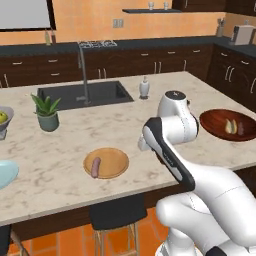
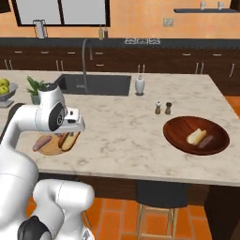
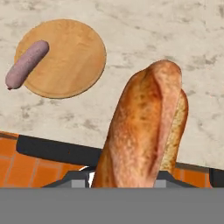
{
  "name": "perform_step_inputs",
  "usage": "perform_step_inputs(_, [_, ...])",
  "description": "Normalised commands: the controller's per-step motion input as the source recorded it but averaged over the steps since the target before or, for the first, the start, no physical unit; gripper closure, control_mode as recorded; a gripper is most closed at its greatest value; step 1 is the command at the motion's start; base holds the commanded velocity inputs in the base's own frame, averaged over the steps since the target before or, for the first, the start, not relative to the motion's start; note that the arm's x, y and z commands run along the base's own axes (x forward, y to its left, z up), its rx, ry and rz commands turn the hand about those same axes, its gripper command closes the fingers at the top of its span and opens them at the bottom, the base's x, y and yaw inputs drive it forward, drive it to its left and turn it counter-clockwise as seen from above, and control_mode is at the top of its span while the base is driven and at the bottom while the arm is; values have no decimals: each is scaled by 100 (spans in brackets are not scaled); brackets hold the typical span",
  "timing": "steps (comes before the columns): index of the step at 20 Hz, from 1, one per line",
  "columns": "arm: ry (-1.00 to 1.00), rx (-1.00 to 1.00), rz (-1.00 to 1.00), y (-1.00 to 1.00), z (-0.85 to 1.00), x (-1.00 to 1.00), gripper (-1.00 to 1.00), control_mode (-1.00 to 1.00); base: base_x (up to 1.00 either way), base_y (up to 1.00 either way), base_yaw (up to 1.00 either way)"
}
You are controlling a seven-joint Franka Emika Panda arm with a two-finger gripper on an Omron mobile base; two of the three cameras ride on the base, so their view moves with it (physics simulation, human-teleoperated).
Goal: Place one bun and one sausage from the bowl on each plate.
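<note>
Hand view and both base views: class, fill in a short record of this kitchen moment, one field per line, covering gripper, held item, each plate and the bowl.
gripper: gripper shut on the bun, above the counter beside the tan plate
held item: bun, golden, split along its top
tan plate: tan plate holds one sausage at its edge; no bun on it yet
blue plate: blue plate at the counter's left, partly cut off
bowl: dark wooden bowl holds another bun and another sausage
</note>
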Motion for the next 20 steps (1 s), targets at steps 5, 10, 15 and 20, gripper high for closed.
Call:
perform_step_inputs(5, [0,0,0,0,0,0,100,100,0,100,0])
perform_step_inputs(10, [1,0,4,6,-1,19,100,-100,2,11,2])
perform_step_inputs(15, [6,3,-2,-19,-8,92,100,-100,0,0,0])
perform_step_inputs(20, [13,5,-10,-54,-43,90,100,-100,0,0,0])
